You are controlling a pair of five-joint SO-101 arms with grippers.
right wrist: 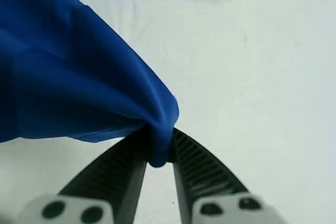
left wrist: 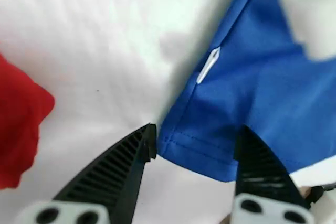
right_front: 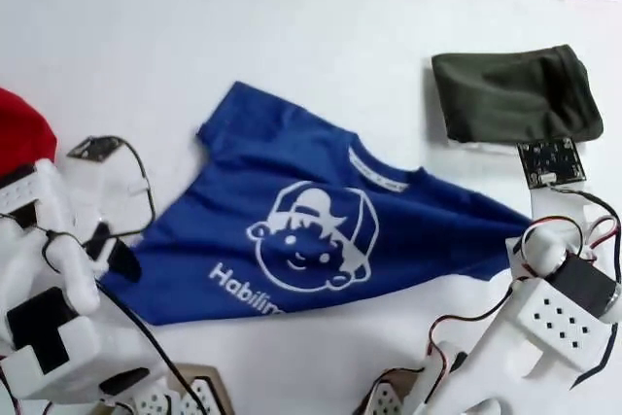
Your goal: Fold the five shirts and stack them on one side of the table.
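A: Blue knit, soft and limp: blue shirt (right_front: 301, 230) spread flat near the middle of the white counter (right_front: 194, 46), cartoon print face up, collar pointing toward the far right.

B: Light too, by the look of it. Likely to sag and drag rather than keep a shape. Best taken at corners and edges, never mid-panel.

A: Right tool (right wrist: 157, 148) clenched on a pinch of blue cloth, bunched into a rounded fold between ribbed black fingers.

B: And the left tool (left wrist: 197, 135)?

A: Released, spread wide, straddling the stitched hem corner. One tip right at the shirt's edge, the other over the blue; no hold on it yet.

B: Good spot for a hold, though: doubled hem, probably a little stiffer, less prone to slipping off the ribbing.

A: Smooth sheen on the weave, so probably slides easily over the counter. Red shirt (right_front: 21, 128) crumpled at the left edge, beside the left arm, apart from the blue.

B: Olive shirt (right_front: 510, 94) already folded into a neat rectangle at the far right, resting on something white.
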